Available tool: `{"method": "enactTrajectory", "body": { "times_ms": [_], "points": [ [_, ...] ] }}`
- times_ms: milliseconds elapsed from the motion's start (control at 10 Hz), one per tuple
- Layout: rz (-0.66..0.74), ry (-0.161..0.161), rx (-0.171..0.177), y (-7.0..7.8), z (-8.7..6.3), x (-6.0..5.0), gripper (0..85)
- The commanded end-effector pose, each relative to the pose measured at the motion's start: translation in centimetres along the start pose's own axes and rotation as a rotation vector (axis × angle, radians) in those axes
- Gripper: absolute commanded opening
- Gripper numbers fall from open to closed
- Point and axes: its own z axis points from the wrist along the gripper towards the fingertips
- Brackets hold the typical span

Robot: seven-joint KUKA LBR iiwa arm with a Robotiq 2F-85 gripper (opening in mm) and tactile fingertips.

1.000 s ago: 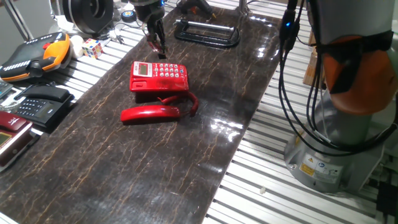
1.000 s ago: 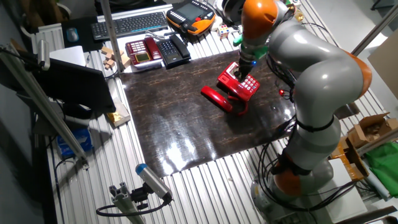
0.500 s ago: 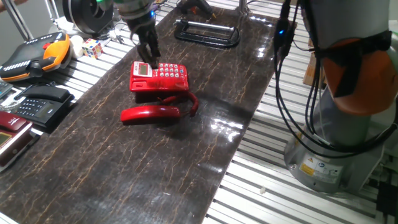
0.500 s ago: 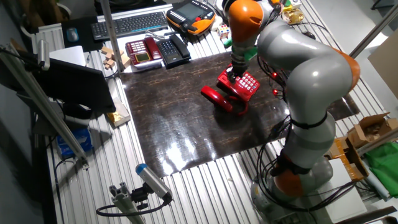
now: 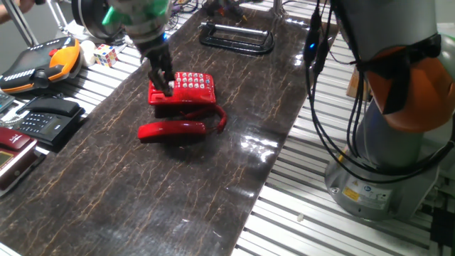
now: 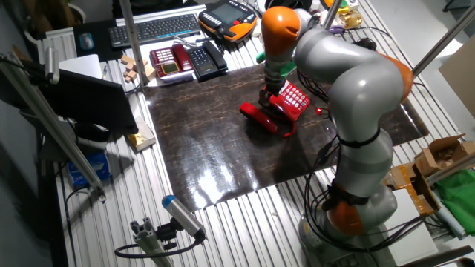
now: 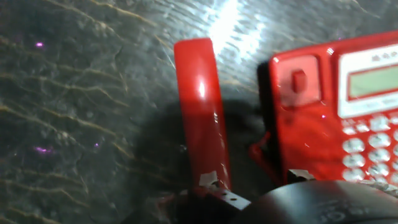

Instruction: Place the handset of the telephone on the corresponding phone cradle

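Note:
The red handset (image 5: 173, 129) lies flat on the dark mat, just in front of the red telephone (image 5: 186, 88) and off its phone cradle. A red coiled cord (image 5: 221, 118) loops from the handset to the base. My gripper (image 5: 161, 80) hangs low over the display end of the base and looks open, with nothing between its fingers. In the other fixed view the gripper (image 6: 266, 97) sits between the handset (image 6: 259, 116) and the base (image 6: 292, 99). The hand view shows the handset (image 7: 200, 106) at the left, the cradle recess (image 7: 300, 87) at the right, and the gripper (image 7: 255, 185) at the bottom edge.
A black desk phone (image 5: 44, 116), a dark red phone (image 5: 14, 140) and an orange teach pendant (image 5: 39, 60) sit left of the mat. A colour cube (image 5: 105, 54) and a black frame (image 5: 238, 37) stand at the far end. The arm's base (image 5: 387, 149) rises on the right.
My gripper has come from the far end of the mat toward me and down, from beyond the telephone to just over its display end. Handset and base have not moved.

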Motion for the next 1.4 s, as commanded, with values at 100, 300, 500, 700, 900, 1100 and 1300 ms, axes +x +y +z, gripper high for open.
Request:
{"method": "enactTrajectory", "body": {
  "times_ms": [100,300,500,700,900,1100,1300],
  "points": [
    [-0.007,-0.017,-0.021,0.4,2.4,-1.0,60.3],
    [-0.010,-0.033,-0.037,1.6,4.1,-1.7,61.7],
    [-0.010,-0.037,-0.039,2.2,5.4,-2.1,64.3],
    [-0.010,-0.046,-0.036,2.7,6.2,-2.2,67.3],
    [-0.010,-0.049,-0.036,3.0,7.1,-2.4,68.3],
    [-0.012,-0.058,-0.044,3.0,8.0,-2.6,69.7],
    [-0.010,-0.043,-0.038,3.0,8.2,-2.6,70.7]
  ]
}}
